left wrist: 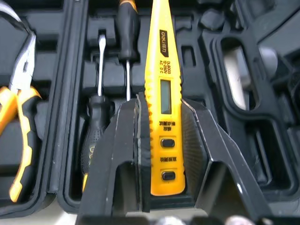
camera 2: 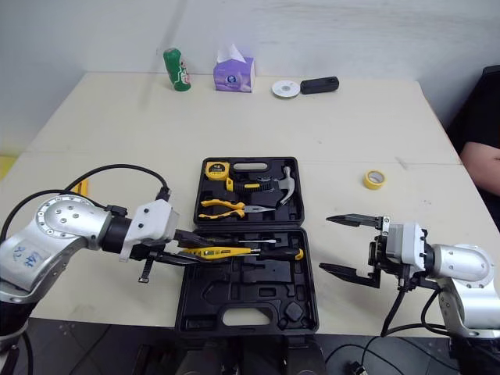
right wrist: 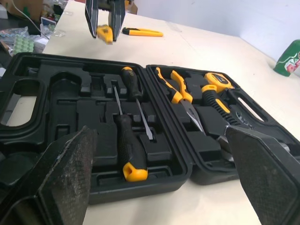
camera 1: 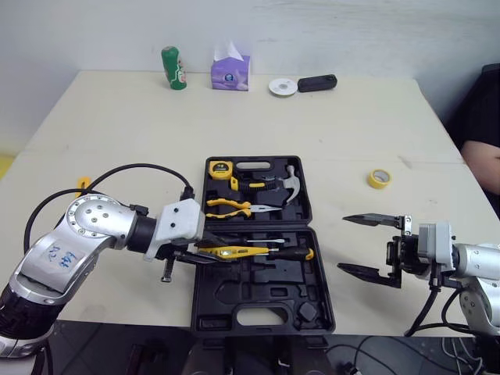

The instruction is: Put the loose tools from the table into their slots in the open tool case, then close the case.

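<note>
- The left end effector (camera 1: 199,251) clamps a slim yellow plastic voltage tester (left wrist: 161,93) over the near half of the moulded black tool case (camera 1: 258,301).
- Pliers (camera 1: 226,207), hammer (camera 1: 291,187), tape measure (camera 1: 219,168) and screwdrivers (right wrist: 126,150) sit slotted.
- A yellow utility knife (right wrist: 143,32) lies loose on the table (camera 1: 351,133), left of the case; the lid is not yet closed.
- The right end effector (camera 1: 341,243) hangs open on the right.

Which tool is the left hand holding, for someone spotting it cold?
Find the open black tool case mid-table. Over its near half's left edge, the left hand grips a tester pen. Unlike the black-handled screwdrivers beside it, it is all yellow, with a display and buttons.
</note>
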Controlling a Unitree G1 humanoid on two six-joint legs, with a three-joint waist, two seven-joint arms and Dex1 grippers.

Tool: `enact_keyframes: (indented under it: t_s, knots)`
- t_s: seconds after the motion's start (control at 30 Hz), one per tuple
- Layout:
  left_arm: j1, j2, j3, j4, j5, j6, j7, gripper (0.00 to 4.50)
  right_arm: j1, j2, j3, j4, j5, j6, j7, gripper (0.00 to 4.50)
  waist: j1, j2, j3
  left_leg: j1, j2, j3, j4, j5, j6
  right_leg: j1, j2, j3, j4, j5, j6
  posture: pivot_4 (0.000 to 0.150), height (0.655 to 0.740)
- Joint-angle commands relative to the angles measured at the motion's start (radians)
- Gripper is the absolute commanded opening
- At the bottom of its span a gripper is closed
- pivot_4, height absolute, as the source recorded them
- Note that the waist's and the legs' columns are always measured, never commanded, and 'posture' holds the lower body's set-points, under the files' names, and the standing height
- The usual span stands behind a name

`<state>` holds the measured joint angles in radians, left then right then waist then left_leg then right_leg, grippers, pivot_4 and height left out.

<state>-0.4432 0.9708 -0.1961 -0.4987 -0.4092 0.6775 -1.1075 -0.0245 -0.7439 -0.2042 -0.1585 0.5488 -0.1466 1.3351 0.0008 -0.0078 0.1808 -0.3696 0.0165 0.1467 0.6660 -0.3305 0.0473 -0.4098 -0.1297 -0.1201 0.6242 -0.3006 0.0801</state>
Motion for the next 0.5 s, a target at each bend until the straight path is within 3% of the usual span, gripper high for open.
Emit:
enact_keyframes:
  t_s: [0.03, 0.5]
  knots:
    - [-0.067, -0.002, -0.06, -0.029, 0.03, 0.08, 0.014, 0.58, 0.006, -0.005, -0.005, -0.068, 0.002, 0.021, -0.039, 4.5, 0.0, -0.001, 0.0, 0.0, 0.0, 0.0, 0.0, 0.0, 0.0, 0.0, 0.0, 0.0, 0.0, 0.0, 0.0, 0.15, 0.74]
    - [-0.168, -0.015, -0.235, -0.007, 0.156, 0.139, -0.012, 0.58, 0.031, -0.018, -0.003, -0.14, 0.001, 0.082, -0.087, 4.5, 0.002, -0.001, 0.001, -0.001, 0.0, 0.0, 0.002, 0.002, 0.002, 0.0, 0.0, 0.0, 0.001, 0.0, 0.0, 0.15, 0.74]
